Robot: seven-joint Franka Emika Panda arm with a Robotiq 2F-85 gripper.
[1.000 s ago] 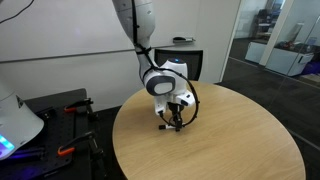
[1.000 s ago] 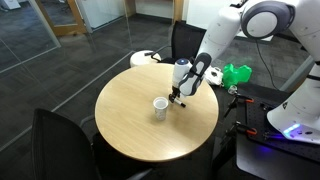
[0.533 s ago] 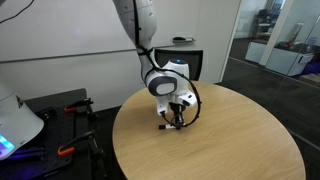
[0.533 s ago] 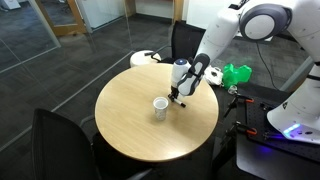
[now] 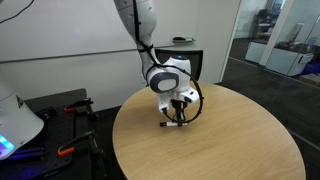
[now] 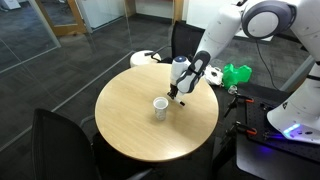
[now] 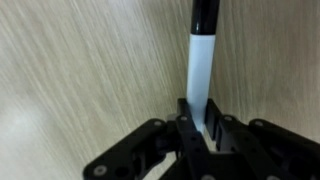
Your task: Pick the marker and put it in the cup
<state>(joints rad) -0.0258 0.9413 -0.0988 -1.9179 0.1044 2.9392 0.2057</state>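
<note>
Presently the round wooden bench (image 5: 225,140) (image 6: 125,125) takes up the middle of both exterior views. The white arm (image 5: 138,25) (image 6: 222,35) reaches down over it, with its wrist low above the wood.

The end effector (image 5: 177,120) (image 6: 176,96) (image 7: 200,128) points down at the bench, near the edge on the arm's side. In the wrist view it is clenched on the marker (image 7: 200,65), the black jaws pressed against either side of the white body at its uncapped end. The rest of the body and the black cap run out away from the jaws, over the wood grain. The marker hangs clear of the bench.

The cup (image 6: 159,106) stands upright on the bench in an exterior view, mouth up, near the end effector and towards the bench centre, apart from it. In both exterior views the marker can be seen at the end effector.
</note>
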